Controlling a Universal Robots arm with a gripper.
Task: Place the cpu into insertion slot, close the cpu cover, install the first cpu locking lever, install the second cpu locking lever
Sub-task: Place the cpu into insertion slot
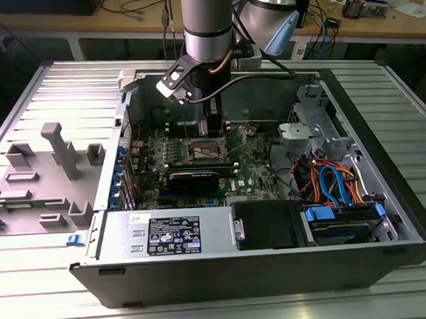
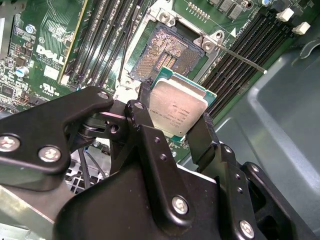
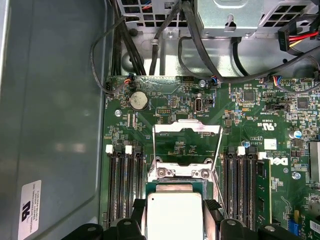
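The gripper [image 2: 172, 117] pinches the cpu [image 2: 180, 102] by two opposite edges, with the bare insertion slot [image 2: 167, 52] just beyond its fingertips. Past the slot, the cpu cover [image 3: 187, 128] stands swung open. By my judgement the cpu is unseated and all four steps remain.

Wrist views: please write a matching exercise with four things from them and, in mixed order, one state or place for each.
Things:
1. cpu
2. insertion slot
3. cpu cover
4. memory slots

States or places:
A. swung open
B. long black rows beside the insertion slot
C. empty, contacts bare
D. clamped in the gripper

Pairs: 1-D, 2-C, 3-A, 4-B
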